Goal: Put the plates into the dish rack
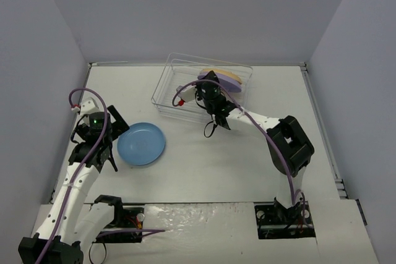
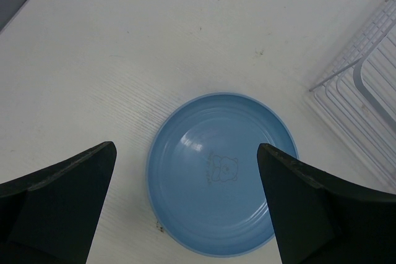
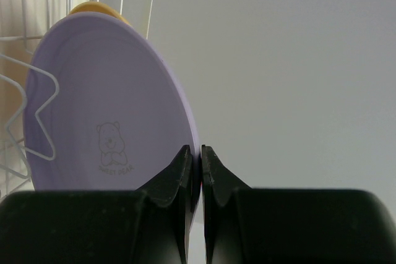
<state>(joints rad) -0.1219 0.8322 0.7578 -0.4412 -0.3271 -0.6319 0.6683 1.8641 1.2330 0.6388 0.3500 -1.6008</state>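
Right fingers [image 3: 176, 180] pinch the lavender plate [image 3: 111, 103] (at the dish rack [image 1: 166, 88]); left fingers [image 2: 68, 193] gape wide over the blue plate [image 2: 219, 174].

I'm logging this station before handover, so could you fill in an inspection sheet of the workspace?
Surface: white table, a few faint specks.
Job's things: blue plate flat on the table, outside the dish rack; yellow-orange plate in the rack; lavender plate upright at the rack, gripped.
Clutter: nothing seen.
Grippers: left gripper open above the blue plate; right gripper shut on the lavender plate's rim.
Cables: purple cables run along both arms.
Surroundings: plain grey walls on three sides.
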